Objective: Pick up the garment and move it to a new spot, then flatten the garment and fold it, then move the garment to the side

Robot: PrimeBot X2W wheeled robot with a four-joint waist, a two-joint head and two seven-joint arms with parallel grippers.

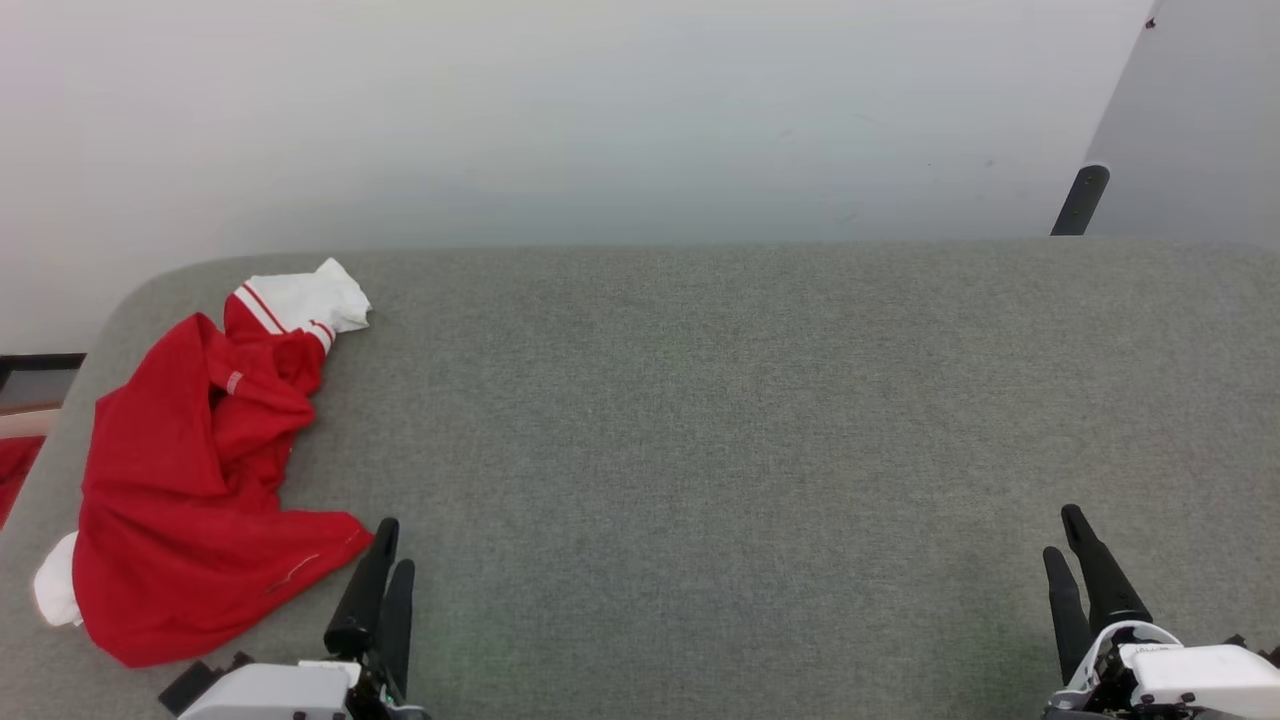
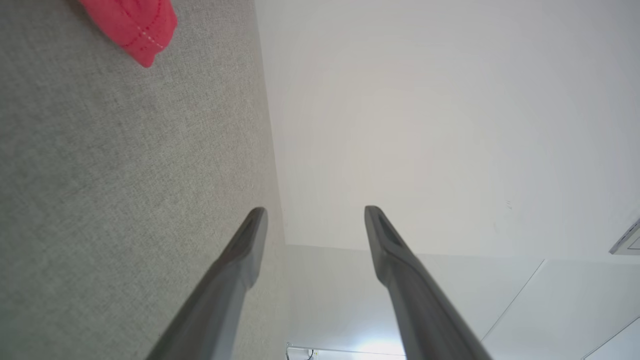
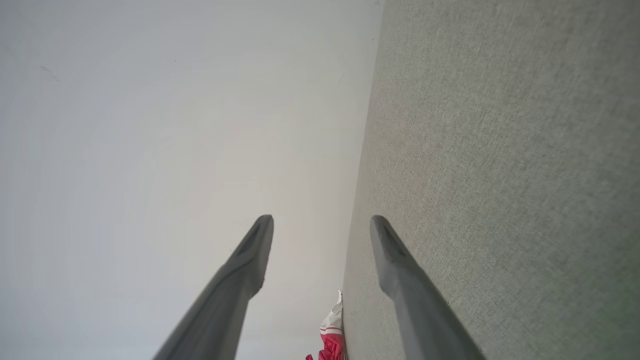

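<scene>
The garment (image 1: 185,470), a red jersey with white sleeves and red-white striped trim, lies crumpled at the left end of the grey felt table (image 1: 700,420). One corner of it shows at the top left of the left wrist view (image 2: 135,25), and a sliver of it at the bottom of the right wrist view (image 3: 332,335). My left gripper (image 1: 393,542) hovers at the lower left, just right of the garment's hem, open and holding nothing (image 2: 315,212). My right gripper (image 1: 1062,530) hovers at the lower right, far from the garment, open and holding nothing (image 3: 322,222).
A white wall runs behind the table. A dark post (image 1: 1080,200) stands past the back right edge. Beyond the table's left edge lie a dark-edged surface (image 1: 35,385) and a bit of red cloth (image 1: 15,470).
</scene>
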